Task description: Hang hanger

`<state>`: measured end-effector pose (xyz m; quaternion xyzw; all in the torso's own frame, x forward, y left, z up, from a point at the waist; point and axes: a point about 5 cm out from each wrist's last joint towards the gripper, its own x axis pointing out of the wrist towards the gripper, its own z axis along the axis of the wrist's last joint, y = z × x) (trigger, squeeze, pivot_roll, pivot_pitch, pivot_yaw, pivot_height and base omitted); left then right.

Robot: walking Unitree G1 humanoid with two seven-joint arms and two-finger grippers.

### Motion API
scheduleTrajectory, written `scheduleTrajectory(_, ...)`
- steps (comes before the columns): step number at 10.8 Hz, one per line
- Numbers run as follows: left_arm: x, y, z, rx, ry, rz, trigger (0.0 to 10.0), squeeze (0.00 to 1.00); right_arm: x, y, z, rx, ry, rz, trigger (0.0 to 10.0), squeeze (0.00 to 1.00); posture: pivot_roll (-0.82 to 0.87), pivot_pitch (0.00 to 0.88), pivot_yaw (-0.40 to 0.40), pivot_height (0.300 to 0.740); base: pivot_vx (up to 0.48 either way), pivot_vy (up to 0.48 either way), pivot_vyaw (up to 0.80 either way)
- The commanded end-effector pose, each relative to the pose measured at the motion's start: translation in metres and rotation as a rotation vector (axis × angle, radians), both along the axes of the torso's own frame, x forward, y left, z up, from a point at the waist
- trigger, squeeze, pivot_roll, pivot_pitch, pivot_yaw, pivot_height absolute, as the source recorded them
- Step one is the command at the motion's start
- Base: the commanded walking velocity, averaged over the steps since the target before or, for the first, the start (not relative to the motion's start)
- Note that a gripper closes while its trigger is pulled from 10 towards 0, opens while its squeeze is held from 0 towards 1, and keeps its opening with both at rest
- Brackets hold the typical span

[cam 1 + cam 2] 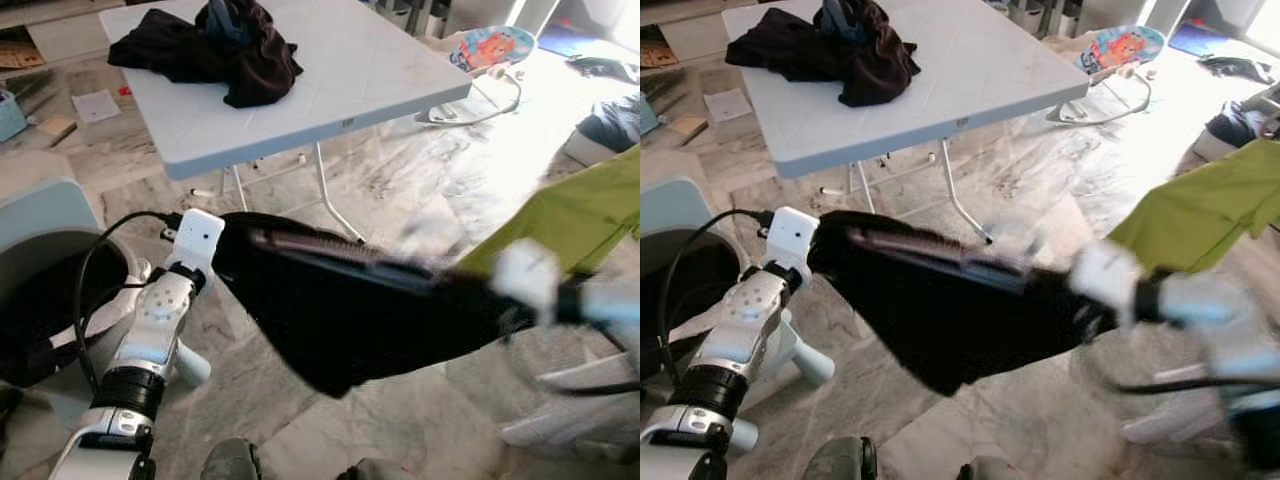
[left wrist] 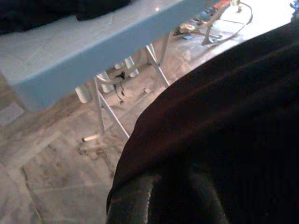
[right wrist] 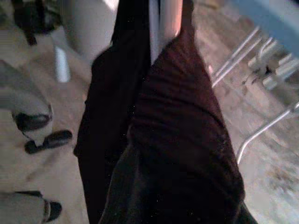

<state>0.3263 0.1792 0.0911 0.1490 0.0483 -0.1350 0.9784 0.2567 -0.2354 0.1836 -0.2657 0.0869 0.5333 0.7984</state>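
You have the dark garment (image 1: 350, 320) stretched between both arms, pincer states hidden by cloth, so it may slip toward 6 o'clock.

A home: marble floor (image 1: 420, 190), folding table (image 1: 350, 70) with clothes (image 1: 215, 50), baby bouncer (image 1: 485, 55).

Garment (image 1: 340, 320) between the arms: black. Table (image 1: 360, 70): pale blue-white top, white legs; black clothes heap (image 1: 215, 50) at its far left corner. Floor (image 1: 400, 190): grey-beige marbled tile. Cloth (image 1: 570, 220) at right: olive-green. Arms: silver, black cable.
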Motion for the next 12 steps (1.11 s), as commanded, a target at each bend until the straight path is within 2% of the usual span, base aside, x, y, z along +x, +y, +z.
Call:
scheduleTrajectory(1, 0.0, 0.022, -0.002, 0.008, 0.036, 0.076, 0.0, 0.0, 0.0, -0.011, 0.026, 0.037, -0.035, -0.018, 10.0, 0.0, -0.11, 0.069, -0.033, 0.74, 0.0, 0.0, 0.0)
scheduleTrajectory(2, -0.001, 0.021, -0.007, 0.009, 0.064, 0.064, 0.0, 0.0, -0.001, -0.009, 0.043, 0.11, -0.045, 0.001, 10.0, 0.0, -0.11, 0.067, -0.032, 0.74, 0.0, 0.0, 0.0)
scheduleTrajectory(3, -0.002, 0.018, -0.008, -0.013, 0.072, 0.061, 0.0, 0.0, 0.004, -0.006, 0.053, 0.216, -0.062, -0.031, 10.0, 0.0, -0.12, 0.067, -0.033, 0.74, 0.0, 0.0, 0.0)
scheduleTrajectory(4, -0.002, 0.015, -0.009, -0.032, 0.077, 0.058, 0.0, 0.0, 0.009, 0.0, 0.056, 0.278, -0.096, -0.063, 10.0, 0.0, -0.11, 0.067, -0.034, 0.74, 0.0, 0.0, 0.0)
scheduleTrajectory(5, -0.003, 0.0, -0.01, -0.058, 0.075, 0.026, 0.0, 0.0, 0.022, 0.017, 0.053, 0.417, -0.143, -0.152, 10.0, 0.0, -0.11, 0.064, -0.036, 0.74, 0.0, 0.0, 0.0)
scheduleTrajectory(6, -0.004, -0.008, -0.011, -0.073, 0.075, 0.006, 0.0, 0.0, 0.03, 0.029, 0.053, 0.51, -0.173, -0.214, 10.0, 0.0, -0.11, 0.063, -0.038, 0.74, 0.0, 0.0, 0.0)
scheduleTrajectory(7, -0.007, -0.025, -0.014, -0.093, 0.082, -0.033, 0.0, 0.0, 0.041, 0.055, 0.051, 0.696, -0.203, -0.324, 10.0, 0.0, -0.1, 0.06, -0.04, 0.74, 0.0, 0.0, 0.0)
scheduleTrajectory(8, -0.011, -0.037, -0.017, -0.098, 0.095, -0.074, 0.0, 0.0, 0.047, 0.073, 0.051, 0.837, -0.201, -0.411, 10.0, 0.0, -0.09, 0.058, -0.042, 0.74, 0.0, 0.0, 0.0)
scheduleTrajectory(9, -0.015, -0.042, -0.02, -0.095, 0.113, -0.092, 0.0, 0.0, 0.051, 0.084, 0.052, 0.943, -0.181, -0.464, 10.0, 0.0, -0.09, 0.057, -0.041, 0.74, 0.0, 0.0, 0.0)
scheduleTrajectory(11, -0.024, -0.048, -0.032, -0.066, 0.186, -0.151, 0.0, 0.0, 0.057, 0.092, 0.053, 1.007, -0.157, -0.515, 10.0, 0.0, -0.09, 0.056, -0.047, 0.74, 0.0, 0.0, 0.0)
scheduleTrajectory(12, -0.029, -0.048, -0.039, -0.025, 0.23, -0.176, 0.0, 0.0, 0.059, 0.093, 0.053, 0.979, -0.162, -0.515, 10.0, 0.0, -0.09, 0.055, -0.049, 0.74, 0.0, 0.0, 0.0)
